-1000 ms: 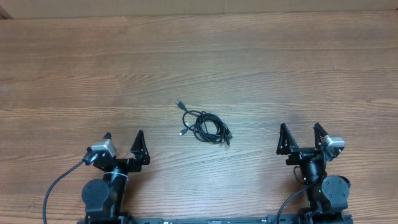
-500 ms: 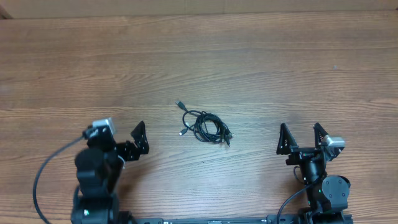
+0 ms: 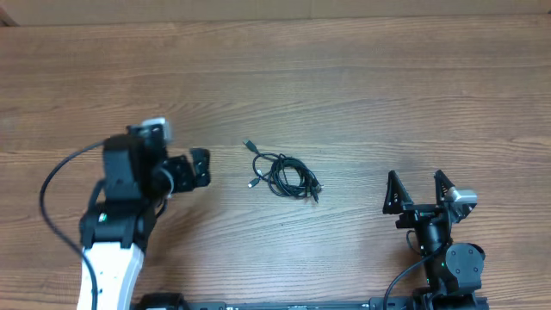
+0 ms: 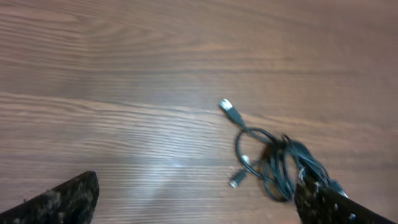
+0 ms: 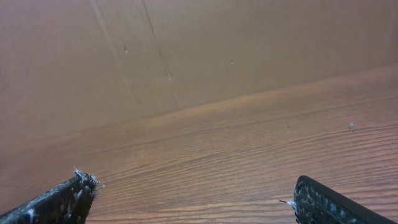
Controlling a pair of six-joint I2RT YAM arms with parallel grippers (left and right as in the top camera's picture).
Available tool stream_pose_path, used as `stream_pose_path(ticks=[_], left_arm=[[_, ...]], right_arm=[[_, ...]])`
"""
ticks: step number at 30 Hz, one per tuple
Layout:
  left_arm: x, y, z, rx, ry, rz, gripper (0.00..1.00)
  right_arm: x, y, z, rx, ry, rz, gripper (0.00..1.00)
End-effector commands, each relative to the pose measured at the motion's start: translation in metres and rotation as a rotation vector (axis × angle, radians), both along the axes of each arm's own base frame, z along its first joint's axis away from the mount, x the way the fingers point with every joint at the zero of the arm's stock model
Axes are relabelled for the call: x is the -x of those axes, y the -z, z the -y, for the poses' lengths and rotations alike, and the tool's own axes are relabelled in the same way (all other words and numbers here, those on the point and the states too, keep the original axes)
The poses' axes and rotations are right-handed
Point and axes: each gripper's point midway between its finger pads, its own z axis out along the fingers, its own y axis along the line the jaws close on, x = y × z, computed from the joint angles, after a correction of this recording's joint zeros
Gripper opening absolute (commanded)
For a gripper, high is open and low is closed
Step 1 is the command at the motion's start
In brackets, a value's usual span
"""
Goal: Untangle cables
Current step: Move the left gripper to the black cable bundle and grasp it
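Observation:
The cables (image 3: 282, 174) lie as a small tangled bundle of thin black cords on the wooden table (image 3: 362, 95), with one plug end (image 3: 249, 142) sticking out to the upper left. My left gripper (image 3: 203, 167) hovers just left of the bundle, open and empty, pointing toward it. In the left wrist view the cables (image 4: 277, 163) sit right of centre, close to the right fingertip (image 4: 329, 205), and a silvery plug (image 4: 227, 106) points up-left. My right gripper (image 3: 416, 179) rests open and empty near the front right. In the right wrist view the gripper (image 5: 199, 205) faces bare wood.
A cardboard wall (image 5: 186, 50) stands along the table's far edge. The arm bases (image 3: 448, 267) sit at the front edge. Bare wood surrounds the bundle on all sides.
The left arm has lifted from its rest pose at the front and swung up and right toward the cables. The right arm and the cables have not moved.

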Motion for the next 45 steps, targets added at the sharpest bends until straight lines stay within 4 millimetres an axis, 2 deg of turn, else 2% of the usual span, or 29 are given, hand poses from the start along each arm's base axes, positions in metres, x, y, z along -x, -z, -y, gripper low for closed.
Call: stream_pose_path(ticks=[1, 5, 7, 13, 16, 19, 23, 30, 35, 39, 42, 45], left_arm=[[-0.007, 0.004, 0.033, -0.040, 0.170, -0.010, 1.00], [-0.003, 0.027, 0.068, -0.085, 0.328, -0.061, 1.00], [-0.001, 0.043, 0.078, -0.108, 0.368, -0.105, 1.00], [0.005, 0.085, 0.091, -0.067, 0.375, -0.271, 1.00], [0.005, 0.098, 0.092, -0.066, 0.377, -0.310, 0.99], [0.000, 0.102, 0.095, -0.066, 0.381, -0.301, 0.96], [-0.004, 0.097, 0.106, -0.093, 0.437, -0.256, 0.89], [-0.015, 0.097, 0.128, -0.194, 0.490, -0.212, 0.93], [-0.028, 0.110, 0.138, -0.204, 0.503, -0.247, 0.89], [-0.045, 0.119, 0.147, -0.234, 0.526, -0.281, 0.87], [-0.050, 0.127, 0.154, -0.249, 0.548, -0.316, 0.86], [-0.051, 0.137, 0.160, -0.256, 0.568, -0.341, 0.79]], right_arm=[[0.000, 0.003, 0.000, 0.002, 0.005, -0.002, 1.00], [0.000, 0.003, 0.000, 0.002, 0.001, -0.002, 1.00], [0.000, 0.003, -0.004, 0.001, -0.019, -0.002, 1.00], [0.002, 0.003, -0.011, 0.001, -0.062, -0.020, 1.00], [0.005, 0.007, -0.010, 0.005, -0.059, -0.069, 1.00], [0.010, 0.011, -0.010, 0.009, -0.059, -0.135, 1.00], [0.016, 0.006, -0.009, 0.014, -0.059, -0.196, 1.00], [0.023, -0.009, -0.021, 0.006, -0.133, -0.292, 1.00], [0.025, -0.019, -0.024, 0.006, -0.150, -0.424, 1.00], [0.025, -0.025, -0.024, 0.010, -0.147, -0.610, 1.00], [0.020, -0.031, -0.025, 0.012, -0.146, -0.703, 1.00], [0.012, -0.035, -0.026, 0.013, -0.145, -0.770, 1.00]])
